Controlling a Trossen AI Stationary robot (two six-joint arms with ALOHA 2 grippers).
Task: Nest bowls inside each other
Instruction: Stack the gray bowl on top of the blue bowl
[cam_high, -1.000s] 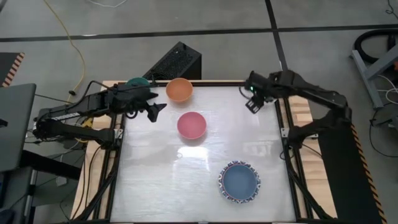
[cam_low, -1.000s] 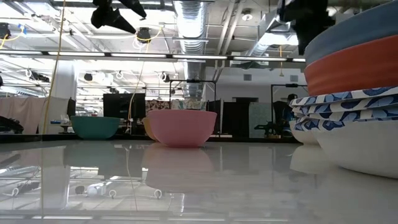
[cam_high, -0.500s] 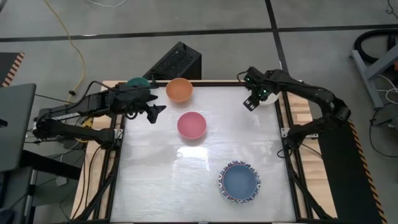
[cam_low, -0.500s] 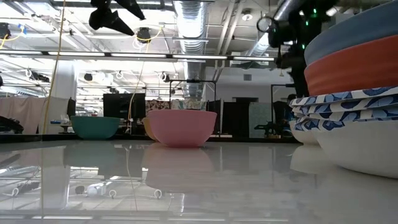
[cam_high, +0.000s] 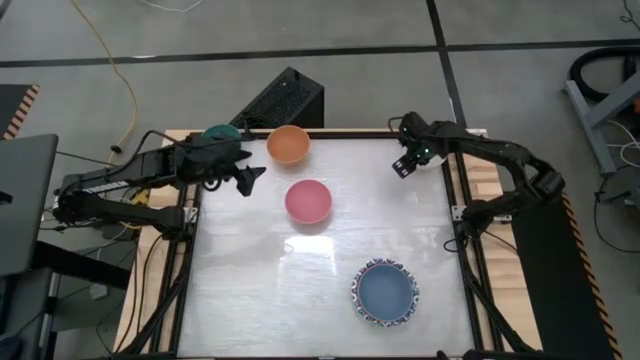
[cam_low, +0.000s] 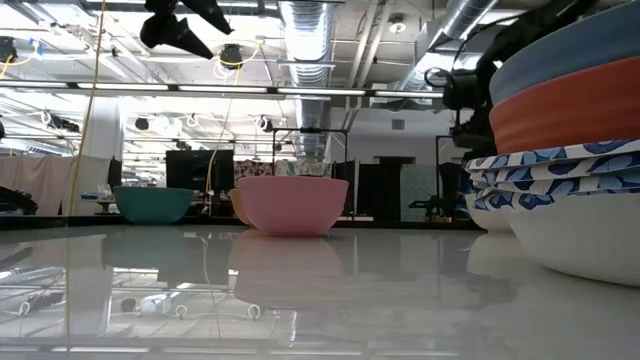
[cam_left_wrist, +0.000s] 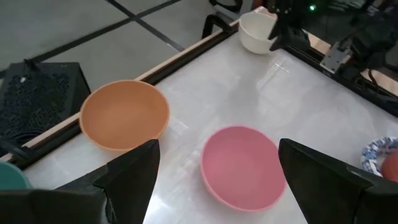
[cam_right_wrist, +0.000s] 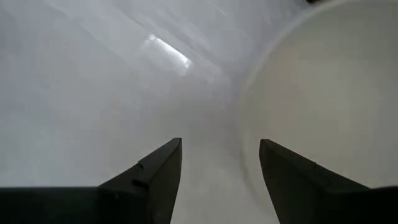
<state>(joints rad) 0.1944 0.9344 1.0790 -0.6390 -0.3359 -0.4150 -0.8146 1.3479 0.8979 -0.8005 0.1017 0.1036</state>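
Note:
A pink bowl (cam_high: 308, 201) sits mid-table, with an orange bowl (cam_high: 288, 144) at the far edge. A teal bowl (cam_high: 220, 131) is half hidden behind my left arm. A stack of nested bowls, blue on top (cam_high: 385, 293), stands near the front. A cream bowl (cam_left_wrist: 256, 30) sits in the far right corner. My right gripper (cam_right_wrist: 221, 180) is open just above the cream bowl's rim (cam_right_wrist: 244, 124), one finger over the inside and one outside, touching nothing. My left gripper (cam_high: 255, 180) hangs open above the table, left of the pink bowl.
A black box (cam_high: 283, 100) stands beyond the table's far edge. In the low view the stack (cam_low: 570, 150) fills the right side. Bare white tabletop (cam_high: 260, 290) lies at the front left. Wooden rails (cam_high: 480, 180) frame the table's sides.
My right gripper has come down from high over the far right of the table onto the cream bowl, tipping to point more steeply downward and staying open. The bowls have not moved.

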